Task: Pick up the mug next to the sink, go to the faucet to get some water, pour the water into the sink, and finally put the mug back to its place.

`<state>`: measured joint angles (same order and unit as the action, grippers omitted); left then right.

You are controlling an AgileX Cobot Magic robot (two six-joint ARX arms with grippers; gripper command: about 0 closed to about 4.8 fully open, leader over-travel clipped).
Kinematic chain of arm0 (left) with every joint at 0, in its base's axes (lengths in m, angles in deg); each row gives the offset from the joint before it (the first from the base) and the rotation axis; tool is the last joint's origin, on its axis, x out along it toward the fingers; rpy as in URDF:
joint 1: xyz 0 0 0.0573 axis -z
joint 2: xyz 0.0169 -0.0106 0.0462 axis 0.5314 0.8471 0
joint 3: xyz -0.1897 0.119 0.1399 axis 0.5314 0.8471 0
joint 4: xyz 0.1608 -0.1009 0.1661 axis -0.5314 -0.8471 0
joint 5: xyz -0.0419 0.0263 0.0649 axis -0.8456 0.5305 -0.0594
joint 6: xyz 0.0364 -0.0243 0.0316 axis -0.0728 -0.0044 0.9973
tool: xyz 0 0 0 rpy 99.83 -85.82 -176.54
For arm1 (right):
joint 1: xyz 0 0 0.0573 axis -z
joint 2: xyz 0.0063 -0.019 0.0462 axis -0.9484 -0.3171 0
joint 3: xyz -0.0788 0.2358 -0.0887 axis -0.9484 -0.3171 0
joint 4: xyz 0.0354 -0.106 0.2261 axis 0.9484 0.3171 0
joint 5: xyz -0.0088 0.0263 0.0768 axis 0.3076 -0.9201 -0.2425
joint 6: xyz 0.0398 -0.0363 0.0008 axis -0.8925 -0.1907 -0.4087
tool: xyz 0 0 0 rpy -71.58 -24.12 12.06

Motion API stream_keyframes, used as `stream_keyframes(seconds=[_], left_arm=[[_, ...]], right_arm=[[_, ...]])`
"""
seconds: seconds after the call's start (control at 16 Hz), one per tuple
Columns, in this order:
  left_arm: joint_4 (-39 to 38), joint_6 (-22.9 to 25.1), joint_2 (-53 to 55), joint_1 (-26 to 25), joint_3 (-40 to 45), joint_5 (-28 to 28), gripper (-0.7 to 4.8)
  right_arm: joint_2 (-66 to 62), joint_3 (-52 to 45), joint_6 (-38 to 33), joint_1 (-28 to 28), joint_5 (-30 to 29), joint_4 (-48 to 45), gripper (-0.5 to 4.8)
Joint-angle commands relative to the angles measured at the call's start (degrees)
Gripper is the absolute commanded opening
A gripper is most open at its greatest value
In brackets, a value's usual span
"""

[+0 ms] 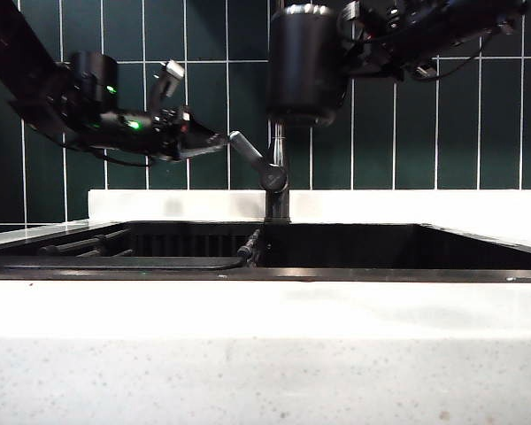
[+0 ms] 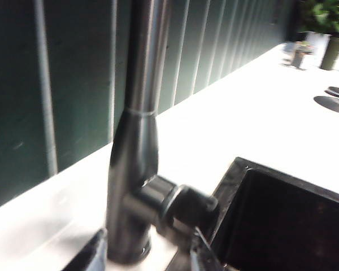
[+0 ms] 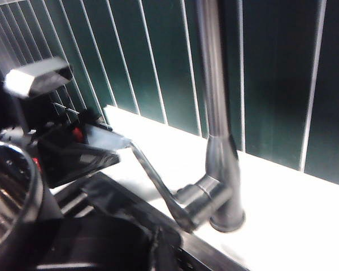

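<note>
The sink (image 1: 354, 252) runs nearly the full width of the exterior view, its black rim set into the white speckled counter (image 1: 265, 354), with a wide band of bare stone at six o'clock and a narrower ledge behind it under the dark green tiled wall (image 1: 425, 133). The faucet (image 1: 277, 168) stands on that back ledge at centre, its grey lever (image 1: 248, 150) slanting up toward ten o'clock. The left pincer (image 1: 214, 140) is at nine o'clock of the pipe, jaws apart, its tips right at the lever's end; whether they touch cannot be told. The mug (image 1: 306, 66) hangs at twelve o'clock, directly over the pipe, clamped in the right pincer (image 1: 358, 40), which comes in from one o'clock. The right wrist view shows the mug's steel inside (image 3: 5, 186); whether it holds any liquid cannot be told. Dark bars (image 1: 88, 243) lie in the sink's basin at eight o'clock. Far along the counter, the left wrist view shows a potted plant (image 2: 330, 22).
</note>
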<state>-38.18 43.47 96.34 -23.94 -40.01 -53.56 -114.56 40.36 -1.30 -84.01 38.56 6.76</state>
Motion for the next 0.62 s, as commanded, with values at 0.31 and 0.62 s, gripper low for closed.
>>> stream_keyframes(seconds=[0.31, 0.62], left_arm=[[0.92, -0.98, 1.92, 3.02, -4.0, -5.86, 1.88], [-1.01, -3.98, 1.9, 3.04, -4.0, -13.88, 1.87]], right_arm=[[0.55, 2.86, 1.53, -2.56, 3.93, -0.17, -0.01], [0.55, 3.85, 1.55, -3.15, 3.91, 1.03, -0.01]])
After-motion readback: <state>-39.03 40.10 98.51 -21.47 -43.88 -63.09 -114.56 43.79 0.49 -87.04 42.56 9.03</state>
